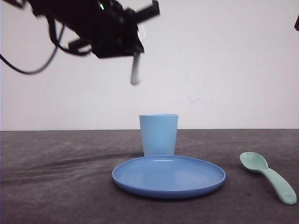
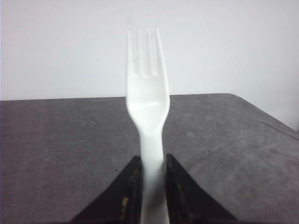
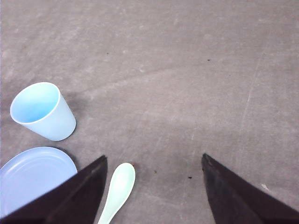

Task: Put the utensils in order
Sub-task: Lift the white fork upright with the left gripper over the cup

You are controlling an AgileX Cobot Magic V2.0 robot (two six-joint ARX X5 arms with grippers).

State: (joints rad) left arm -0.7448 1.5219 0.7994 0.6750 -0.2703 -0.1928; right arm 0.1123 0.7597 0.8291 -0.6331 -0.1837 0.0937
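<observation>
Left gripper (image 2: 152, 186) clamped on fork (image 2: 148, 93) high above cup (image 1: 159, 134); right gripper (image 3: 154, 186) wide open, empty, over spoon (image 3: 117, 189).

light blue cup (image 1: 159, 134) behind blue plate (image 1: 168, 177), dark table (image 1: 56, 186)

cup (image 1: 159, 134) stands upright on the table (image 1: 56, 186) at frame centre, directly behind the plate (image 1: 168, 176), which lies in the centre foreground. spoon (image 1: 268, 176) lies on the table at lower right, apart from the plate, bowl toward the rear. fork (image 1: 135, 70) hangs in the left gripper (image 1: 135, 52) at upper left of centre, above the cup and clear of it.
</observation>
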